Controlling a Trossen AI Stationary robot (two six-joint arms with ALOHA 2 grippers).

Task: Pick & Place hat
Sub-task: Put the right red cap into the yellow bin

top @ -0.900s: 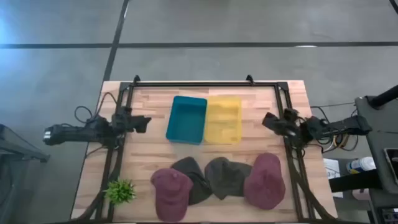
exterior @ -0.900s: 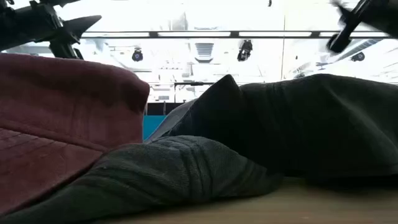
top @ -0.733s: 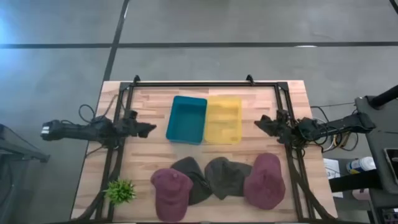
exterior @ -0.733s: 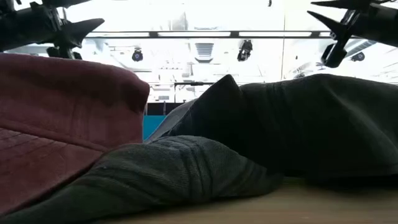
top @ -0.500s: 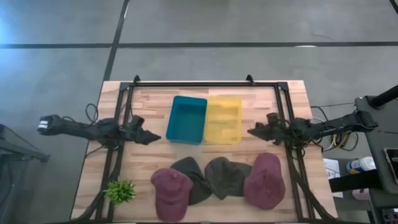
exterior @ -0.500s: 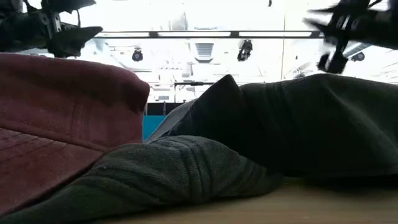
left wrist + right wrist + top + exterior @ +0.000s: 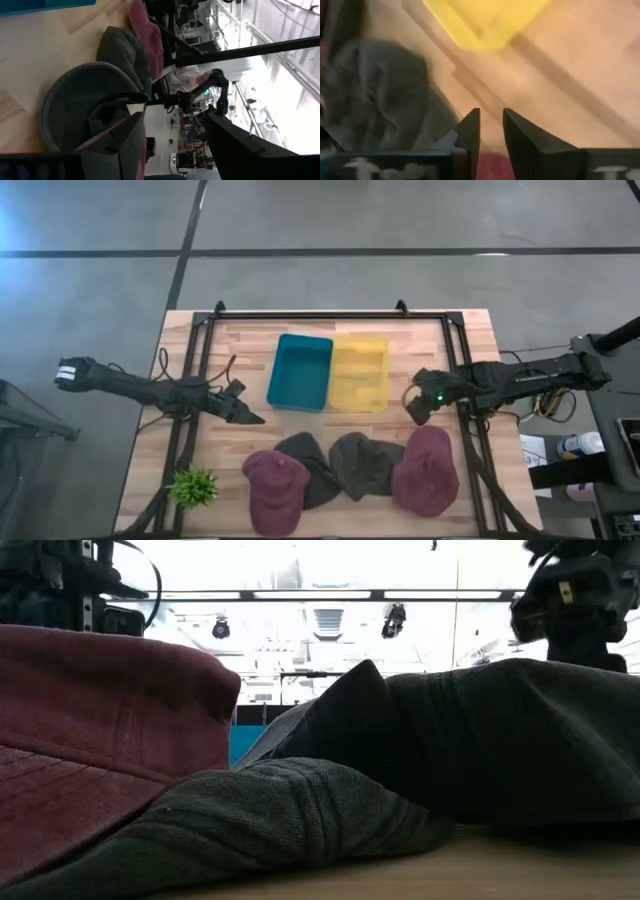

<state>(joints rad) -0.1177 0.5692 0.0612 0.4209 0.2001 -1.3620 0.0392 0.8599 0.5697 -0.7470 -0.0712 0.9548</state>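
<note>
Both of your arms have swung in from the counter's (image 7: 240, 345) sides toward the row of hats over the last second. The left gripper (image 7: 243, 414) now hangs above bare wood just beside the teal bin (image 7: 300, 371), pointing at the left maroon hat (image 7: 274, 488) and the dark hat (image 7: 312, 463) next to it. Its jaws stand released, with a wide gap in the left wrist view. The right gripper (image 7: 415, 406) has turned downward and sits between the yellow bin (image 7: 359, 371) and the right maroon hat (image 7: 427, 470); its jaws are nearly together, a narrow slot with nothing in it.

All four hats, including the grey hat (image 7: 365, 463), lie untouched along the counter's near edge, partly overlapping. Both bins look empty. So you are in the approach only: no hat is grasped yet. The right jaws probably need to spread before descending.
</note>
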